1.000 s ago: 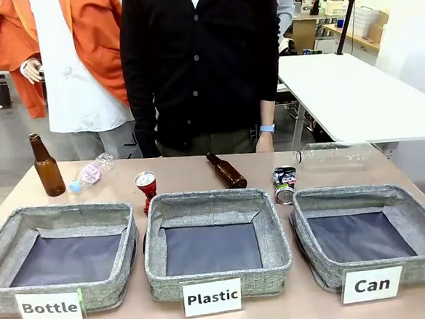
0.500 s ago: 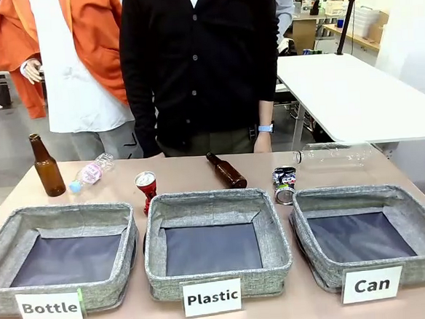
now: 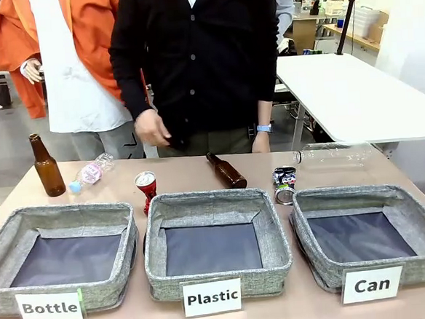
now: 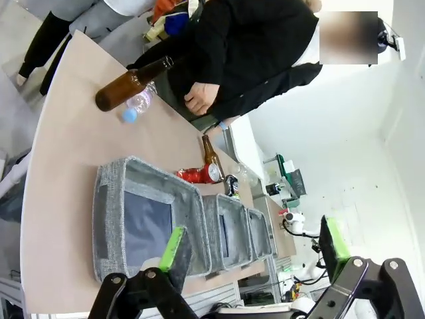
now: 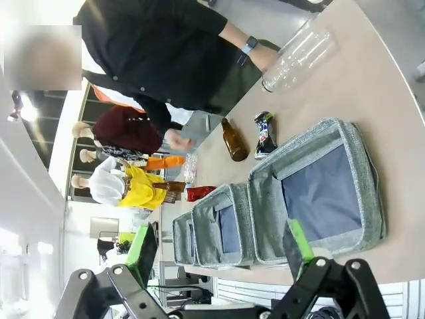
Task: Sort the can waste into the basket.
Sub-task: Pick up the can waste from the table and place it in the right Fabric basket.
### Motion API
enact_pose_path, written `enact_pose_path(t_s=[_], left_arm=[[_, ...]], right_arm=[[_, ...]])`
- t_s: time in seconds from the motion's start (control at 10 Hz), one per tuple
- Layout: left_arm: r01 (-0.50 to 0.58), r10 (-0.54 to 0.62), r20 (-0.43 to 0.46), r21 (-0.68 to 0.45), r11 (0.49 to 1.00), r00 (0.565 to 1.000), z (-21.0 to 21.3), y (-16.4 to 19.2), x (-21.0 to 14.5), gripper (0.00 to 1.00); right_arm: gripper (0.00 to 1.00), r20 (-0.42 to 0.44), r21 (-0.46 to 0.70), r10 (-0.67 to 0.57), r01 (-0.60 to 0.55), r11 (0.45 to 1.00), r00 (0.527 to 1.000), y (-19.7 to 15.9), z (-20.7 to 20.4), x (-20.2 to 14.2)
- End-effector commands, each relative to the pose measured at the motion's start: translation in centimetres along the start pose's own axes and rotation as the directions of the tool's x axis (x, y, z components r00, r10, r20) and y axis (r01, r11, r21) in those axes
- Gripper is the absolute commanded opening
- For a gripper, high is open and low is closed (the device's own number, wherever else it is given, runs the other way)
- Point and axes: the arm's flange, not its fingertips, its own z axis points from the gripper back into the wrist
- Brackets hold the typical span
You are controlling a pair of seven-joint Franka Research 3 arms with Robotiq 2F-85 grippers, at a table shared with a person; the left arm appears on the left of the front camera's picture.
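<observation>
Three grey baskets in a row, only dark floor inside each; basket marked "Can" [image 3: 321, 267] at the right end, white card [image 3: 371, 285] readable from the front. Outside it on the table [image 3: 177, 169]: crushed can [image 3: 284, 184] just behind its far left corner, red can [image 3: 146, 187] upright behind the middle basket [image 3: 276, 237]. In the wrist views, left gripper [image 4: 252, 246] and right gripper [image 5: 220, 244], fingers spread wide on both; from the right wrist also a clear bottle [image 5: 297, 58] lying by the person's hand [image 5: 262, 56].

Ahead of right gripper [image 5: 220, 262], Can basket [image 5: 265, 199] is open-topped and unobstructed; just beyond its far wall crushed can [image 5: 264, 136] has the lying brown bottle [image 5: 232, 141] close beside it.
</observation>
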Motion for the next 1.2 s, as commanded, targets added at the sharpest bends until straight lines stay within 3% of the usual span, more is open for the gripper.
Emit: enact_pose_path(t_s=[0.0,0.2,0.5,0.8,1.0,1.1], left_arm=[[0.024,-0.023,0.013,-0.013,1.0,1.0,0.3,0.0,0.2,1.0],[0.024,-0.023,0.013,-0.013,1.0,1.0,0.3,0.0,0.2,1.0],[0.024,-0.023,0.013,-0.013,1.0,1.0,0.3,0.0,0.2,1.0],[0.024,-0.023,0.013,-0.013,1.0,1.0,0.3,0.0,0.2,1.0],[0.024,-0.023,0.013,-0.013,1.0,1.0,0.3,0.0,0.2,1.0],[0.024,-0.023,0.013,-0.013,1.0,1.0,0.3,0.0,0.2,1.0]], right_arm=[[1.0,0.012,0.018,0.024,-0.025,1.0,1.0,-0.3,0.6,0.3],[1.0,0.002,0.0,0.001,-0.001,1.0,1.0,0.0,0.1,0.0],[1.0,-0.243,-0.239,0.147,-0.206,0.949,0.959,8.4,-9.8,0.6],[1.0,-0.473,-0.446,0.187,-0.417,0.792,0.861,12.9,-22.8,-1.7],[1.0,-0.536,-0.519,0.274,-0.567,0.639,0.799,14.4,-29.9,-4.7],[1.0,-0.522,-0.529,0.326,-0.599,0.601,0.788,14.7,-30.7,-5.8]])
